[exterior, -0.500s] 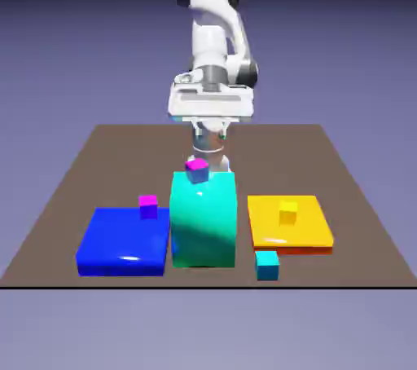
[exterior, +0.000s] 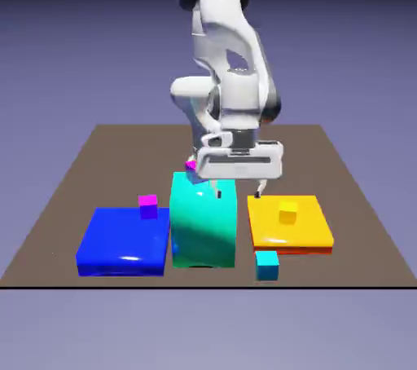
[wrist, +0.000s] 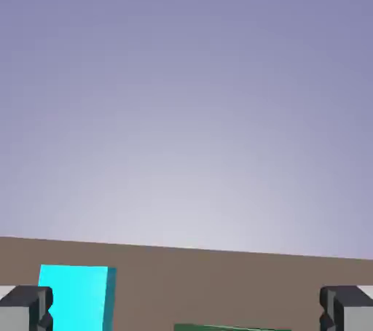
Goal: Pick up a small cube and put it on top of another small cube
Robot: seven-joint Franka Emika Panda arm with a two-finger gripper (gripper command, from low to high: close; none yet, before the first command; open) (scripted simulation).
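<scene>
Cyan cube waits at the near edge, open jaws on the approach

Cyan and crisp-edged, the small cube [exterior: 267, 266] I need sits by itself on the matte brown table [exterior: 313, 156], close to the near edge and right of centre in the exterior view. My gripper [exterior: 238, 194] hangs above and farther back, its fingers wide apart with nothing between them. I judge the step in hand to be the approach, ahead of any grasp.

In the hand view the cyan cube shows low and to the left, beside one fingertip in the picture rather than centred between the two. The next move, as I read it, calls for carrying the hand nearer and a little to the right, lining the fingers up with two opposite faces, then lowering straight down before closing.

The place to stack is the tiny yellow cube [exterior: 287, 212], which appears to rest on a wide, flat yellow slab [exterior: 313, 234] with softly rounded edges. Yellow against yellow, its outline is faint, so I would want care over the placing.

To the left of the slab, a tall teal block [exterior: 204, 230] has a flat top; I'd keep the fingers clear of it. Farther left lies a low, shiny blue block [exterior: 122, 234], smooth as plastic.
</scene>
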